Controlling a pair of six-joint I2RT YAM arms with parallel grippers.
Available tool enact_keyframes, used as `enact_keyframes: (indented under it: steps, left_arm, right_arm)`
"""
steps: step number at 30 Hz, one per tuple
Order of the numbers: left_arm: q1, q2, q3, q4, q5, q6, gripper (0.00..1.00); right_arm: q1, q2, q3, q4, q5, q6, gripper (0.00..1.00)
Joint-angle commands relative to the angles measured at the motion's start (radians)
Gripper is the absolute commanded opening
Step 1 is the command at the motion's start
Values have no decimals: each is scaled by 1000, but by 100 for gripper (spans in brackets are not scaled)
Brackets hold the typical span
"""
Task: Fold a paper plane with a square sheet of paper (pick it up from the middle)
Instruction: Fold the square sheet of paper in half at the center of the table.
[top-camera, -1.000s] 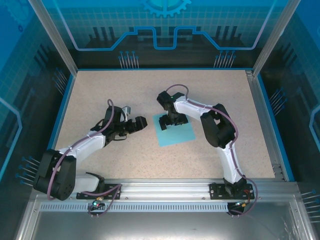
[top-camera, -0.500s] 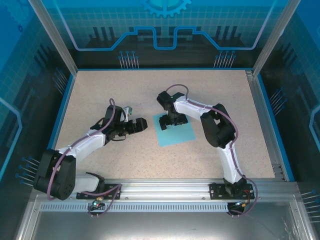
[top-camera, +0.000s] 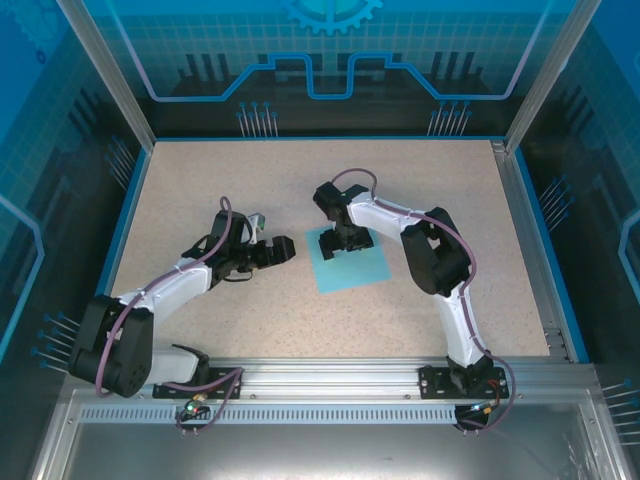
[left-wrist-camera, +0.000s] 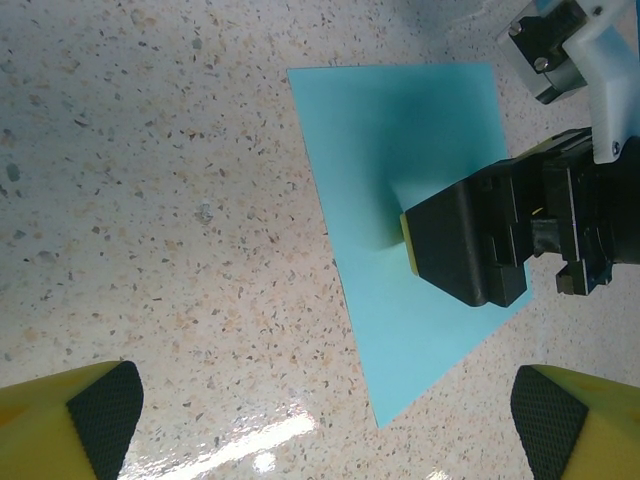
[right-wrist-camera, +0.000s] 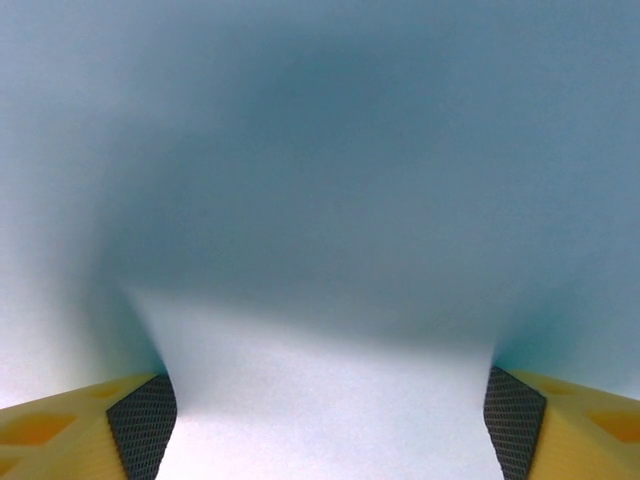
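Top external view puts the square sheet of paper (top-camera: 355, 268) flat on the counter (top-camera: 300, 175), just right of centre, with the right gripper (top-camera: 340, 243) planted on its upper left part. On the right wrist view its fingers (right-wrist-camera: 140, 415) stand wide apart, pressing the sheet, which lies flat between them. The left gripper (top-camera: 280, 247), jaws spread and holding nothing, is just left of the sheet.

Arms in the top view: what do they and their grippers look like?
The left arm and right arm have white segments, black joints and black bases, each with a purplish cable along it. The left gripper and right gripper have yellow fingers with black cross-hatched pads.
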Motion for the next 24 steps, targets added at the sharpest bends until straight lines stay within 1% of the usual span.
enact_keyframes:
  steps: [1,2,4,5,7,10,20,24]
  left_arm:
    - [3,13,32,0,27,6,99]
    - [3,13,31,0,27,5,99]
    - [3,14,34,0,29,3,99]
    - [3,15,35,1,31,3,99]
    - [3,16,36,2,31,0,99]
    - [3,19,39,2,32,-1,99]
    - [3,31,29,30,39,-22,99]
    - [4,43,29,41,43,-44,99]
  right_arm:
    - [-1,81,-58,-64,40,10,84]
    - [-1,78,-58,-64,40,10,84]
    - [-1,73,-58,-63,37,7,78]
    - [-1,72,-57,-63,38,7,77]
    - [-1,70,-53,-64,38,8,79]
    - [-1,66,-49,-66,33,6,80]
    - [3,34,18,-85,22,5,86]
    - [7,45,48,-98,7,2,87]
